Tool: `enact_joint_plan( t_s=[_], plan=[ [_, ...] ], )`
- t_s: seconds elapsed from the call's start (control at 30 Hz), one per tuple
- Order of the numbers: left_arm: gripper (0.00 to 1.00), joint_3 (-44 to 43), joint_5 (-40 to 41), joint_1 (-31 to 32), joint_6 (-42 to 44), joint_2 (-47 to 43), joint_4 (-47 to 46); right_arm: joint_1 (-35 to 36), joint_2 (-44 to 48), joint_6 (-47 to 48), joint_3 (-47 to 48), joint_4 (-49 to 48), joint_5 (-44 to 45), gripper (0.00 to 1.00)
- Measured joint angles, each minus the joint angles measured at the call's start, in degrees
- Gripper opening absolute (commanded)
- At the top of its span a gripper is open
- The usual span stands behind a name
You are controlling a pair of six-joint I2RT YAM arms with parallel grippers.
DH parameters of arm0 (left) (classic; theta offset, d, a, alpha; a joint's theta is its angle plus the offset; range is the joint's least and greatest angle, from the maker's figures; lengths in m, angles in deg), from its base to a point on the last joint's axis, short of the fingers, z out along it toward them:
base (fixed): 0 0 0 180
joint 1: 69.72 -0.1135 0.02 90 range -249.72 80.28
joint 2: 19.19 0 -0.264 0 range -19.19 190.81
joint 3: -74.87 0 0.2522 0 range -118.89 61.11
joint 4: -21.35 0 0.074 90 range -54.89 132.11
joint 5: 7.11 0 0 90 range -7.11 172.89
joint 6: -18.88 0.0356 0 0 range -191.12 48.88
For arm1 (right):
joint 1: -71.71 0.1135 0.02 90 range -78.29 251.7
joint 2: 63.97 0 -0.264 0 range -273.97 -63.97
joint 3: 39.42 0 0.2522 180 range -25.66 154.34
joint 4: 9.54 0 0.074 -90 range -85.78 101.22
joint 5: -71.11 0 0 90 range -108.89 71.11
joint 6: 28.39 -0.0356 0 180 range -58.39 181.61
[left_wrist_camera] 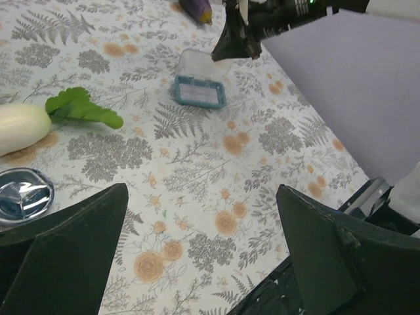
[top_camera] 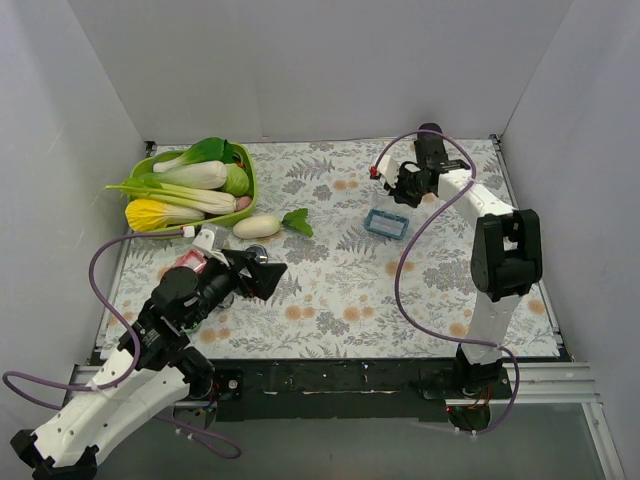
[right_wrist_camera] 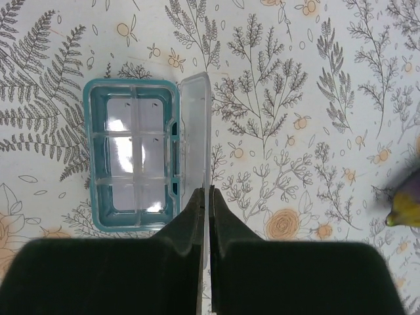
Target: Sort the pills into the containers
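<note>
While right jaws pinch the clear lid point(right_wrist_camera: 197, 131) of the blue pill box point(right_wrist_camera: 90, 157) and left jaws gape, its compartments point(right_wrist_camera: 152, 151) sit empty.

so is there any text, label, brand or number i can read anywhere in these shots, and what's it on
No readable text shows in any view.
blue-rimmed tray and its clear lid: plain plastic, no label or print.
tablecloth: a fern and flower pattern only, no words.
shiny round dish: glare streaks only, nothing legible.
</note>
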Motion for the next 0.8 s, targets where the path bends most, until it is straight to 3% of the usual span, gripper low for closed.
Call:
enact_joint_plan(
  t_s=[0.23, 0.37, 0.57, 0.67, 0.8],
  plan=[
    [0.98, 0.1, -0.9, 0.0, 2.8, 0.4, 4.3, -2.2, -6.6, 9.8, 9.5, 11.8, -8.0, 0.06],
    [0.98, 0.1, -1.4, 0.0, 3.6, 0.4, 4.8, -1.8, -6.8, 16.1, 9.8, 17.4, -12.0, 0.06],
    [0.98, 0.8, -2.1, 0.0, 4.3, 0.3, 5.0, -0.3, -4.6, 22.5, 5.8, 18.6, -13.7, 0.07],
    [0.98, 0.8, -2.3, 0.0, 4.5, 0.4, 5.0, 0.8, -3.2, 24.2, 4.2, 18.5, -13.9, 0.10],
    [0.98, 0.8, -2.3, 0.0, 4.6, 0.7, 5.0, 2.2, -0.2, 25.0, 0.7, 18.4, -13.8, 0.23]
  ],
)
